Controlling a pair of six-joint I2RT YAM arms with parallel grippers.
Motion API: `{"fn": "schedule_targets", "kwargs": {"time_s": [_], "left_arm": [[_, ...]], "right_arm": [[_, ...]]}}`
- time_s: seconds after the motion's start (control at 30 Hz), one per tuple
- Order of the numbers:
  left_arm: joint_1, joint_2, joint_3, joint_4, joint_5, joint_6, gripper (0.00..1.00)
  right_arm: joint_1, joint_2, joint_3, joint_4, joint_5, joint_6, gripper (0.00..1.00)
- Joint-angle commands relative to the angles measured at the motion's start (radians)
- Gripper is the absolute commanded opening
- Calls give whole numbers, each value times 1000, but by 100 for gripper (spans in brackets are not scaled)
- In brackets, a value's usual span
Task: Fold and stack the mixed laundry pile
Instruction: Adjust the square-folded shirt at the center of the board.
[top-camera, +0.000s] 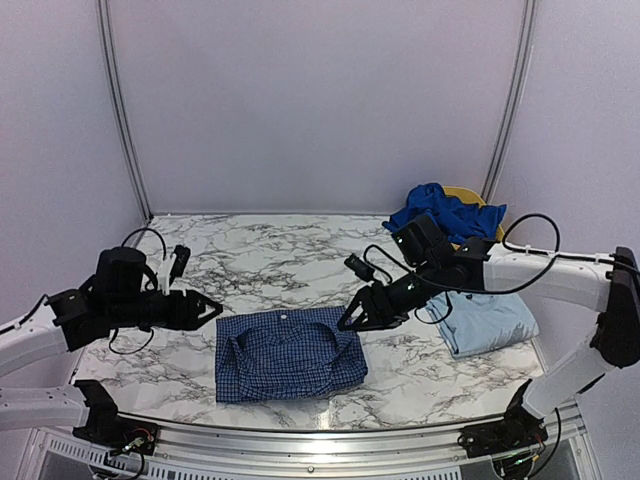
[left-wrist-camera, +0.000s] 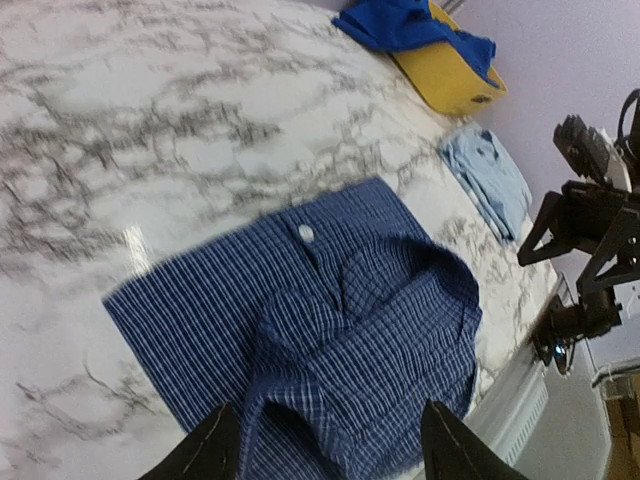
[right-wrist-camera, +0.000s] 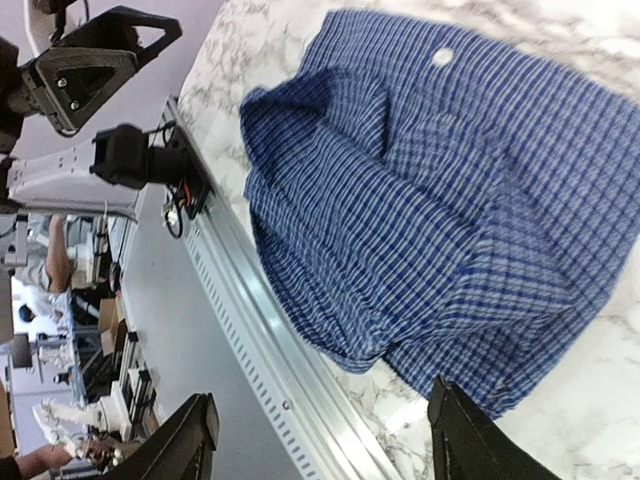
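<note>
From above, the check shirt (top-camera: 290, 355) is lying folded at the near middle of the marble surface (top-camera: 270, 250). The left hand (top-camera: 212, 308) is hovering just left of it and the right hand (top-camera: 350, 318) by its far right corner, both spread wide and gripping nothing. The right arm is crossing over a folded pale T-shirt (top-camera: 490, 322). A royal-blue piece (top-camera: 440, 212) is draping over a yellow basket (top-camera: 470, 192) at the far right

From the left wrist, the fingers (left-wrist-camera: 205, 455) are standing well apart above the shirt's rumpled edge

From the right wrist, the fingers (right-wrist-camera: 185, 440) are gaping by the shirt's right edge
</note>
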Motion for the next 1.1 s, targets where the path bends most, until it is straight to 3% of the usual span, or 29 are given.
{"fn": "schedule_targets", "kwargs": {"time_s": [0.0, 0.3, 0.77, 1.07], "left_arm": [[-125, -78, -132, -48, 86, -228, 65], [-231, -83, -280, 155, 98, -442, 66], [-305, 203, -270, 375, 99, -477, 70], [-297, 164, -236, 420, 94, -498, 67]], "right_arm": [[91, 25, -106, 158, -65, 141, 69], [143, 105, -176, 304, -72, 225, 73], [142, 274, -124, 369, -162, 197, 73], [117, 248, -87, 528, -224, 264, 72]]}}
